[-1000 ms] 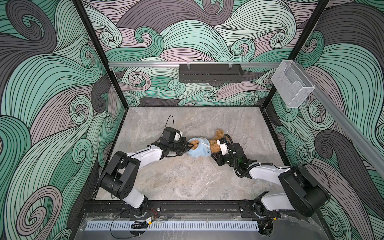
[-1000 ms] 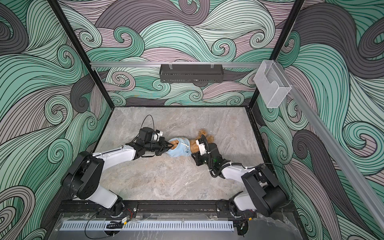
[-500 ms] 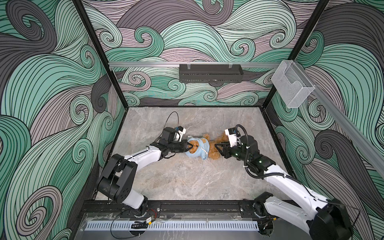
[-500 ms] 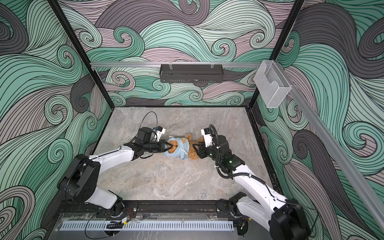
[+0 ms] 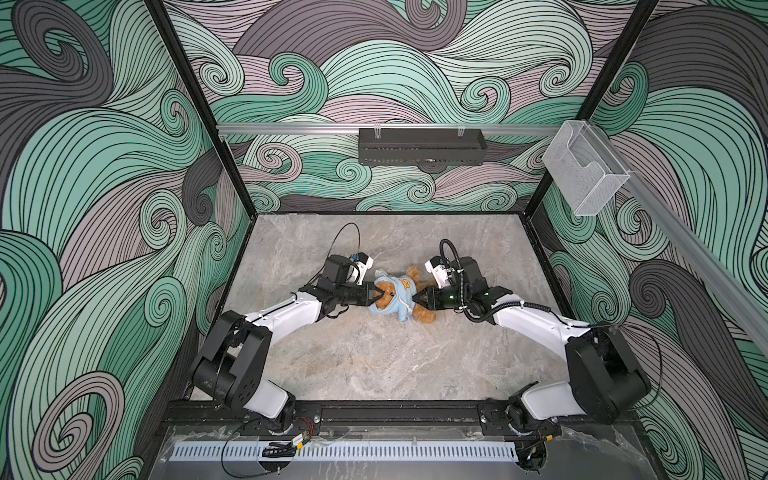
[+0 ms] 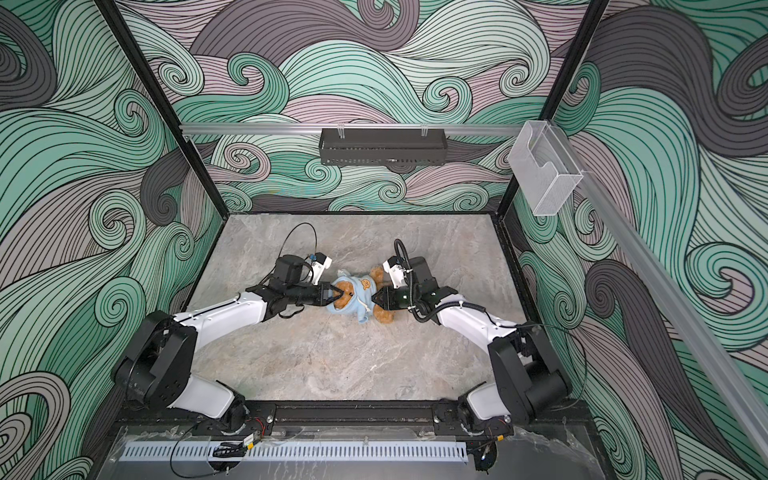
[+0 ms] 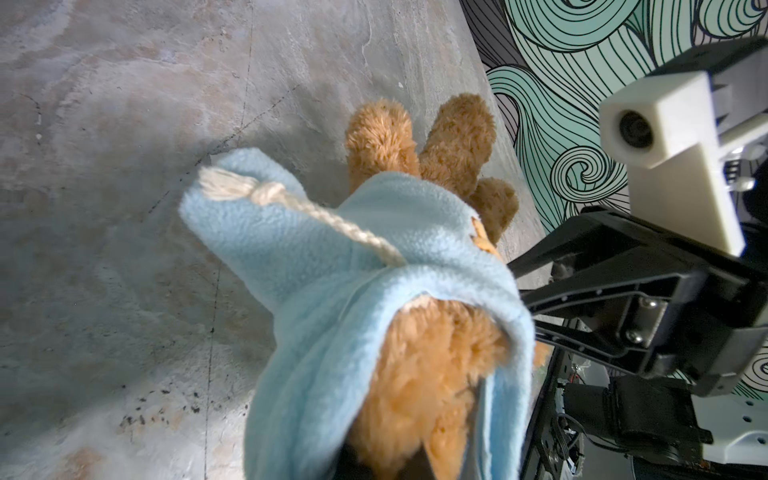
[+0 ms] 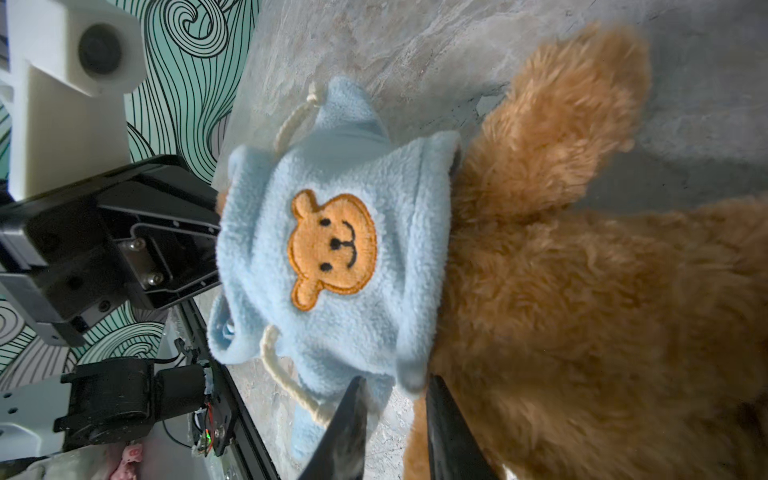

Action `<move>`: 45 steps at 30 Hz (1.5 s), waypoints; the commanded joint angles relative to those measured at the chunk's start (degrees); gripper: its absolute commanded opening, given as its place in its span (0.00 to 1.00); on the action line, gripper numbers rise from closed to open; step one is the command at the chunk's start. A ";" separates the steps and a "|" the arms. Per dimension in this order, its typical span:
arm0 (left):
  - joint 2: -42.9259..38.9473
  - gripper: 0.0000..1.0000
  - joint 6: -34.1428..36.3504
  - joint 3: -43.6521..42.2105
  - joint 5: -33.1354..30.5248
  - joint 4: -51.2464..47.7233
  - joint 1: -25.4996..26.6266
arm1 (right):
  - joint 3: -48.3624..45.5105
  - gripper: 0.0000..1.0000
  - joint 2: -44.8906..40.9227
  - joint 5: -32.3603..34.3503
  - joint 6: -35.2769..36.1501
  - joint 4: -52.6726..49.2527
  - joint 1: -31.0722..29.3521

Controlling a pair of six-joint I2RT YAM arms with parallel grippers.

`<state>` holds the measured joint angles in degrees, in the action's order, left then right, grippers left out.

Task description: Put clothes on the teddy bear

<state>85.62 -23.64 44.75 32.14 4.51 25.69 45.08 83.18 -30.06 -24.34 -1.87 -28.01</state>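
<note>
The teddy bear (image 5: 424, 316) (image 6: 385, 319) lies mid-table with its golden-brown legs bare, and the light blue shirt (image 5: 397, 298) (image 6: 356, 294) is around its head, with most of its trunk bare. The bear-face patch (image 8: 332, 249) faces up. My left gripper (image 5: 377, 296) (image 6: 337, 296) (image 7: 386, 465) reaches into the shirt's opening and is shut on the bear's fur (image 7: 419, 374). My right gripper (image 5: 415, 300) (image 6: 375, 300) (image 8: 395, 399) comes in from the leg side. Its narrow jaws are closing on the shirt's lower hem (image 8: 409, 384), beside the bear's belly (image 8: 582, 291).
Patterned walls close in the grey table (image 5: 374, 365) on three sides. A black box (image 5: 422, 147) hangs on the back rail. A clear plastic holder (image 5: 584, 174) is fixed to the right wall. Both arm bases stand on the front rail (image 5: 395, 415).
The right arm lifted away to the right, then came back to the shirt's hem, and its jaws are closing. The bear shifted slightly. The left gripper kept its hold.
</note>
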 commanded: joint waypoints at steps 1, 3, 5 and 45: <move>-0.88 0.00 1.22 1.56 -0.15 -1.13 0.24 | -0.43 0.25 0.85 -1.82 -1.61 2.91 0.19; -0.83 0.00 1.18 1.64 -0.06 -1.15 0.29 | -0.43 0.23 1.65 -1.59 -1.76 2.93 0.15; -0.90 0.00 1.30 1.66 -0.06 -1.31 0.29 | -0.60 0.22 2.53 -1.58 -2.02 3.48 0.10; -10.29 0.00 11.23 -6.69 -12.07 5.28 4.48 | -14.45 0.06 -11.52 6.13 1.67 6.57 2.55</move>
<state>75.77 -18.70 36.27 24.10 9.06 29.04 29.43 71.44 -27.35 -26.37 5.23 -24.40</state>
